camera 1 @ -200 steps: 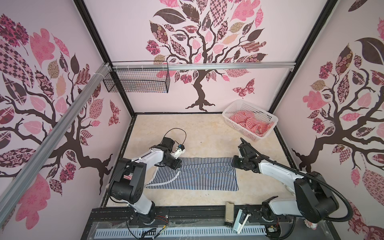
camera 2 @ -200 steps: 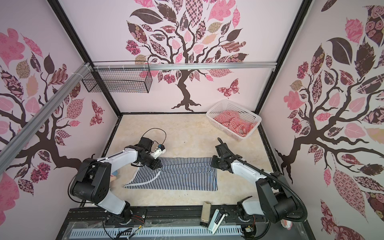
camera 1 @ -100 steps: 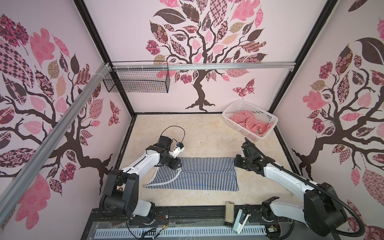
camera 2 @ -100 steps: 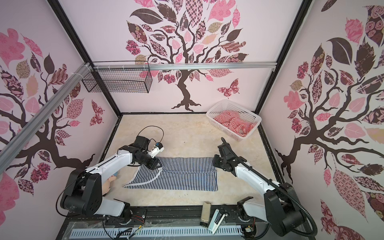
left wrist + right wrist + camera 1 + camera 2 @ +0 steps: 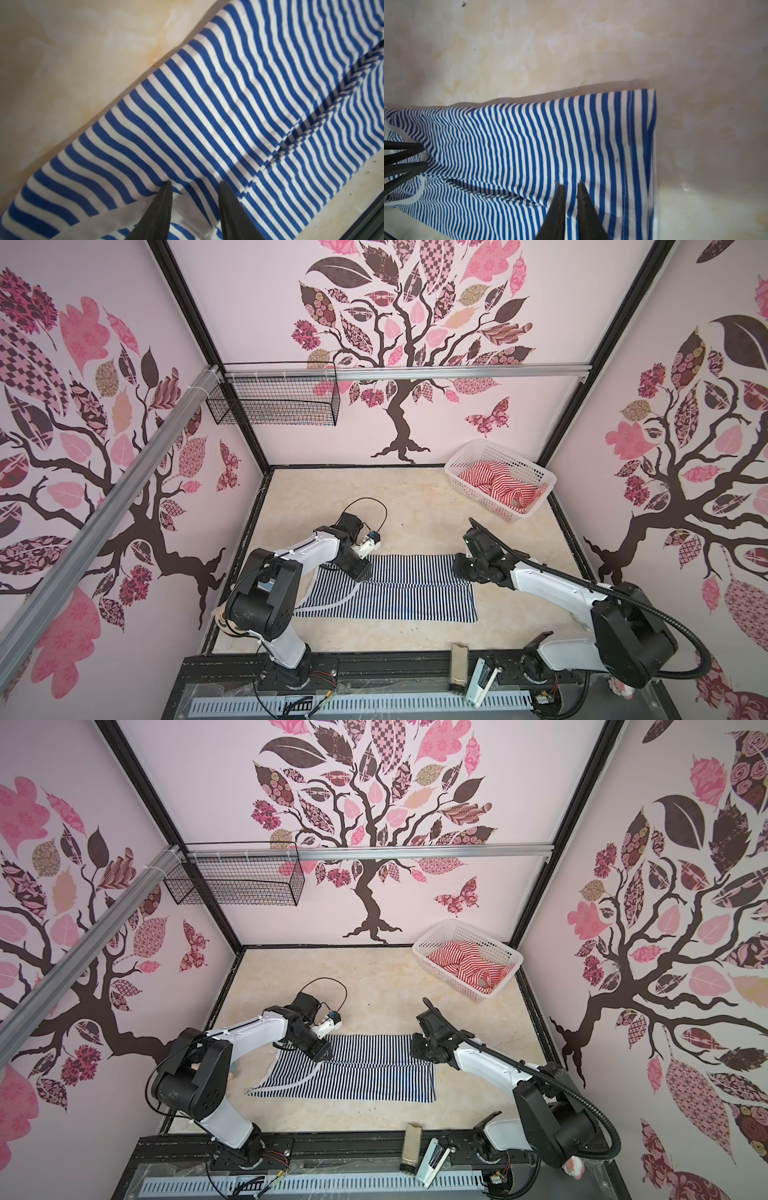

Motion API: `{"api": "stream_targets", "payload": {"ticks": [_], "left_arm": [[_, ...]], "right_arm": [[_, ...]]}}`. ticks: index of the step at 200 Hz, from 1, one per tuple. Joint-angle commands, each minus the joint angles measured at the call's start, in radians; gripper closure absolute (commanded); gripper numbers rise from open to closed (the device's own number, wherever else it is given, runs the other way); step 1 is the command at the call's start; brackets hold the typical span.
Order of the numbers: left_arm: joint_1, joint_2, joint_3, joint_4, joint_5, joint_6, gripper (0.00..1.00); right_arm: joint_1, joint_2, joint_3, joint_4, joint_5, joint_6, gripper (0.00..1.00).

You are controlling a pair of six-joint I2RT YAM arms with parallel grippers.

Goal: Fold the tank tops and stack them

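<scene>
**Navy-striped top lies flat between two lowered claws; red-striped top sits in the basket**

At far left, a black wire-mesh basket [image 5: 274, 406] hangs on the back wall beneath an aluminium rail, well above the beige marbled tabletop [image 5: 415, 506].

Below it, the left gripper [image 5: 361, 572] reaches down onto the left end of the thin navy-and-white striped knit tank top [image 5: 395, 597]. In the left wrist view its two dark fingers stand clearly apart, with striped cloth showing in the gap. The tips of this left gripper [image 5: 194, 182] touch the fabric just beside a whitish trim band [image 5: 116, 216], and nothing is pinched between them.

In both top views the tank top [image 5: 365, 1077] lies spread flat near the front middle of the table, its long side running left to right. Its whitish-trimmed strap [image 5: 332, 601] curves out at the left end, and a fold line runs lengthwise from one claw to the other.

The right gripper [image 5: 459, 568] is lowered over the far right corner of the garment. The right wrist view shows this right gripper [image 5: 570, 185] with only a narrow slit between its fingers. Both tips rest on the striped cloth near the stitched hem, and no fabric is caught in the slit.

At far right, in the back corner, a white perforated plastic basket [image 5: 478, 495] holds the crumpled red-and-white striped tank top [image 5: 498, 485], well apart from both arms.
</scene>
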Motion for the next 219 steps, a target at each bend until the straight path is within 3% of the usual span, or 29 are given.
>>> {"api": "stream_targets", "payload": {"ticks": [1, 64, 93, 153, 219], "left_arm": [[-0.001, -0.007, -0.003, -0.01, -0.027, 0.026, 0.6], [0.005, -0.055, -0.013, -0.002, -0.199, 0.04, 0.59], [0.052, -0.086, 0.013, 0.019, -0.192, 0.029, 0.57], [0.109, 0.057, 0.091, 0.076, -0.198, -0.002, 0.58], [0.121, 0.176, 0.145, 0.005, -0.294, 0.04, 0.6]], "right_arm": [[0.0, 0.003, -0.027, -0.016, 0.016, 0.017, 0.84], [0.0, 0.104, -0.004, -0.079, 0.089, 0.023, 0.8], [0.0, 0.074, 0.024, -0.085, 0.085, 0.017, 0.79], [0.0, 0.114, 0.132, -0.108, 0.079, -0.007, 0.78], [0.0, 0.186, 0.11, -0.059, 0.083, 0.0, 0.78]]}}
